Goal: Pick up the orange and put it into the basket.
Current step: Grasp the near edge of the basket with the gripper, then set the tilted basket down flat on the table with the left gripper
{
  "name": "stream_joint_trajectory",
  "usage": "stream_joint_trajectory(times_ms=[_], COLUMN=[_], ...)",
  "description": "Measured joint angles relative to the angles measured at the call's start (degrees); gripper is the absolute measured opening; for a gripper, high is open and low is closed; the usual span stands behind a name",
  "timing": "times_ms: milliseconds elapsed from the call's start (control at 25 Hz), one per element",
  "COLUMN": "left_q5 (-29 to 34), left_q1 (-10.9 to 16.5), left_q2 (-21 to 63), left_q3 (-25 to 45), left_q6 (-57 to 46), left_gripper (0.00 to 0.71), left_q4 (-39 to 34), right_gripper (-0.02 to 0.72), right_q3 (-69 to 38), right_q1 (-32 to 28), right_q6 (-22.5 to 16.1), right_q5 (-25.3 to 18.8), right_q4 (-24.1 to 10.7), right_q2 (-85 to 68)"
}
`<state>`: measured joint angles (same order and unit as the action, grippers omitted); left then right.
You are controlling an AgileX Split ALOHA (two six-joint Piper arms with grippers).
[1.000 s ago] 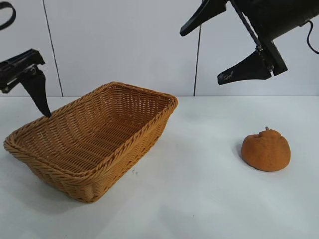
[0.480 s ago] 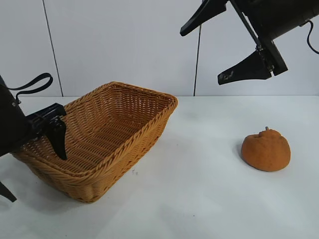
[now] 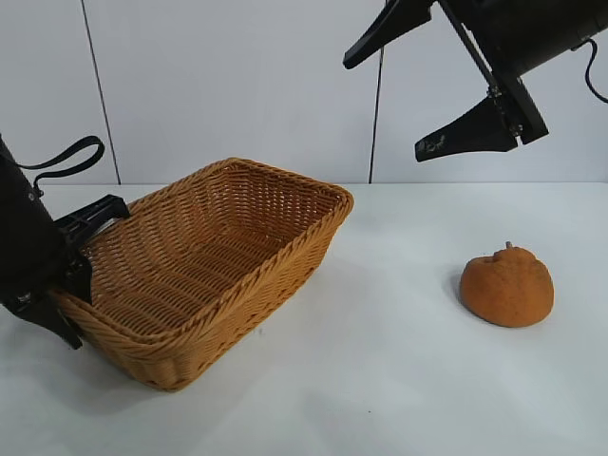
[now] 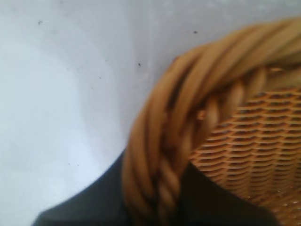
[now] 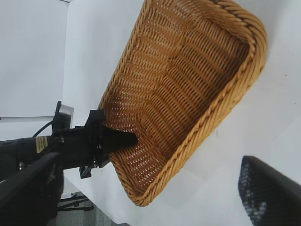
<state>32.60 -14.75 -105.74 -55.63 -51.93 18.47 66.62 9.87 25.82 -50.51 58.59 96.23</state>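
Note:
The orange [image 3: 507, 286] lies on the white table at the right, well apart from the basket [image 3: 313, 237], with nothing touching it. My left gripper [image 3: 71, 304] is at the basket's left end, shut on its braided rim. In the left wrist view the rim [image 4: 188, 108] runs between the two dark fingers [image 4: 94, 207]. One finger is inside the basket wall, the other outside. My right gripper [image 3: 382, 109] hangs high at the upper right, open and holding nothing. From the right wrist view I see the basket [image 5: 211, 113] and the left gripper [image 5: 117, 139] on it.
A white wall with a dark vertical seam [image 3: 100, 90] and a cable [image 3: 377, 104] stands behind the table. White tabletop [image 3: 380, 361] stretches between the basket and the orange.
My left gripper came down to the basket's left end and closed on the rim. The basket shifted slightly to the right. The right arm and the orange stayed still.

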Motion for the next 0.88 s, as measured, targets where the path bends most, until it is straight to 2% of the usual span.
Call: stream_joint_trajectory(times_ms=[160,600,760,880], left_q5=[1.87,20.92,26.17,27.90], left_q1=[0.00,1.58,1.64,1.64], left_q2=[-0.11,-11.74,-13.86,-15.05], left_q3=[-3.97,-28.13,-34.06,-35.78], left_q6=[4.20,29.95,37.96,42.28], left_gripper=[0.090,0.090,0.089,0.089], left_q4=[-0.40,-0.92,-0.70,-0.11], right_gripper=[0.694,0.694,0.694,0.694], right_q3=[0.00,0.00,0.00,0.00], right_q1=[0.00,0.00,0.00,0.00], right_q6=[0.00,0.00,0.00,0.00], right_q5=[0.00,-0.50,-0.56,-0.62], right_q4=[0.00,0.00,0.00,0.00], right_q2=[0.00,0.00,0.00,0.00])
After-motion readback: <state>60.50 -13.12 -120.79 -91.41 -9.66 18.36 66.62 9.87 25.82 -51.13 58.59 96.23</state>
